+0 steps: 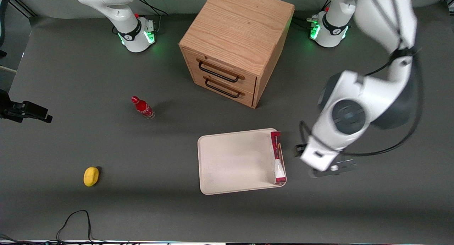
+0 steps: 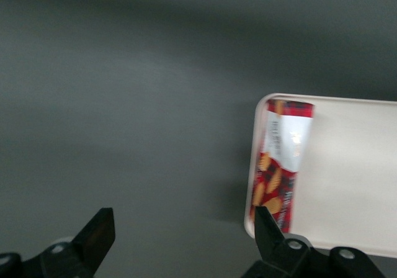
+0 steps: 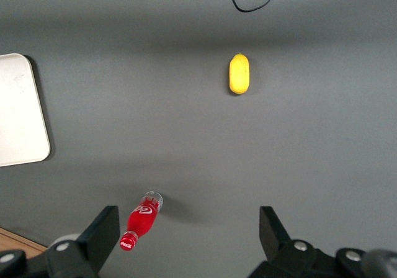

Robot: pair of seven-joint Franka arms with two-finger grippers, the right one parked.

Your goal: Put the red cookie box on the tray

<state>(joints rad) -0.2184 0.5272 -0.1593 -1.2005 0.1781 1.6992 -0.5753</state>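
While the red cookie box [image 1: 277, 157] is lying along the tray [image 1: 234, 161] edge nearest the working arm, the left gripper [image 2: 180, 234] is hovering over bare table [image 1: 106, 209] just beside that edge, its fingers [image 2: 99, 231] spread wide and holding nothing. In the left wrist view the carton [image 2: 280, 160] is resting against the low rim [image 2: 254, 166] inside the tray [image 2: 353, 166], with its long axis running parallel to that rim; whether it is lying flat on the tray floor or leaning partly on the rim cannot be determined. As a judgement, the placement is appearing complete or nearly so. Handling assessment — the box is looking like a slim cardboard carton, probably light and moderately stiff along its length, yet likely to dent if it is squeezed hard across its broad printed face. Its printed surface is showing a highlight, suggesting a smooth and somewhat slippery finish. If a re-grip is being considered, the recommended hold is across the narrow width near mid-length — not at either end, where the carton would be tending to pivot. Its closeness to the rim is leaving little room for a fingertip on that side. Elsewhere, a red bottle [image 1: 142, 107] and a yellow object [image 1: 91, 176] are standing well apart from the tray, toward the parked arm's end; a wooden drawer cabinet [image 1: 236, 46] is sitting farther from the front camera.
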